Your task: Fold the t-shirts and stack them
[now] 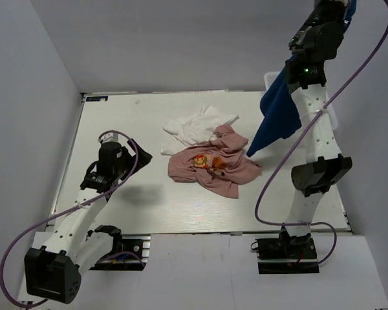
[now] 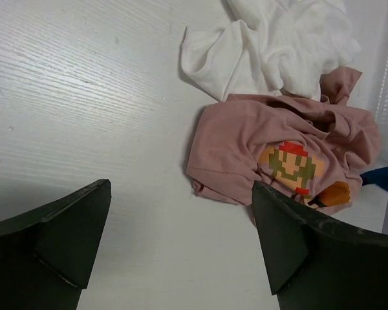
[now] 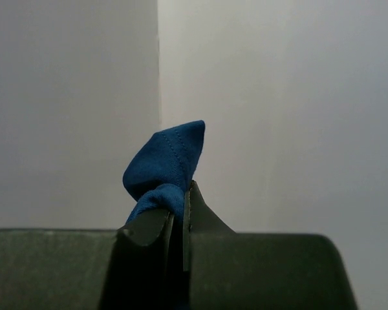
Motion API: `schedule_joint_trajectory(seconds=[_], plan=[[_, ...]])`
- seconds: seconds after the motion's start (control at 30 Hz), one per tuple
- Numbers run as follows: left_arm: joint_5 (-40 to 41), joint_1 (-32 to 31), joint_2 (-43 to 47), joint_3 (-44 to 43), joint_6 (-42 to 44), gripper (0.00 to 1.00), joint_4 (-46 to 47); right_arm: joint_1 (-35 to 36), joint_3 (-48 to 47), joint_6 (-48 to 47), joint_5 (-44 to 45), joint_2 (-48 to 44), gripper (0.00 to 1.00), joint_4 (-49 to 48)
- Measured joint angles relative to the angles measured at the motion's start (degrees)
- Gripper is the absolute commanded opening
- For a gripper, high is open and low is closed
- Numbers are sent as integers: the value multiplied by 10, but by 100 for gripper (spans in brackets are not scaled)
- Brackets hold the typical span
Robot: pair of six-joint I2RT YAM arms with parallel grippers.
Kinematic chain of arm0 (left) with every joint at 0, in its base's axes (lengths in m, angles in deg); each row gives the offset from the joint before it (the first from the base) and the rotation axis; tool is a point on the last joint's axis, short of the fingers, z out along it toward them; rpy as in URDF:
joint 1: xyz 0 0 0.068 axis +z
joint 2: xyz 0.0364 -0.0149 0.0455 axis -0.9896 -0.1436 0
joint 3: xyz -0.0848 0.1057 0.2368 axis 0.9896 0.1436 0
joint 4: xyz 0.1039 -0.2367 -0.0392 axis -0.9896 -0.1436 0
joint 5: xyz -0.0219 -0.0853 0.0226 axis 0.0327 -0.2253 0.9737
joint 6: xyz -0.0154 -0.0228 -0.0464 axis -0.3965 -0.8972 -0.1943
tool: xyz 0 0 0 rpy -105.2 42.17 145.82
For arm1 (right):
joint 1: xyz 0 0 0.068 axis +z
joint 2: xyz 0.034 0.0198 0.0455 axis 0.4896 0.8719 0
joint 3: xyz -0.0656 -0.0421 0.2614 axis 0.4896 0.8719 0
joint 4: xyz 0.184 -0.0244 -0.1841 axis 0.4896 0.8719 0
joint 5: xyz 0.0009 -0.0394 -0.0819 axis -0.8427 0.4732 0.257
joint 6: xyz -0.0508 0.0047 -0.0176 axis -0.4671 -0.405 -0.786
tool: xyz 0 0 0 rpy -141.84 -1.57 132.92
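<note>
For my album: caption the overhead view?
Right fingers hold a navy t-shirt aloft; pink t-shirt and white t-shirt lie crumpled below.

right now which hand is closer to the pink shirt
Left. The left hand hangs open over the table just left of the pink shirt; the right hand is high up at the far right, shut on the navy shirt.

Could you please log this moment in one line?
right gripper: shut on navy blue cloth t-shirt, held aloft | left gripper: open, empty

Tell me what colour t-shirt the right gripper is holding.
A navy blue t-shirt, pinched in the right gripper; the top external view shows it best.
</note>
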Motion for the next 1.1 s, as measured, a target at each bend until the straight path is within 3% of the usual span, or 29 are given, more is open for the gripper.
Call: schedule_joint_trajectory(seconds=[0.3,0.67,0.77,0.97,1.07,1.1], plan=[[-1,0,-11,0,9,100,9,-154,-14,146,-103,69,0,-37],[0,0,-21,8,10,100,51,-230,1,240,-266,85,0,-62],[-1,-3,-37,8,9,100,55,-226,66,246,-306,82,0,-64],[-1,-3,-43,8,7,100,51,-219,265,294,-302,86,0,-11],[0,-3,-37,8,7,100,45,-220,384,336,-310,83,24,32],[0,-3,-33,8,7,100,42,-220,409,349,-316,83,46,47]])
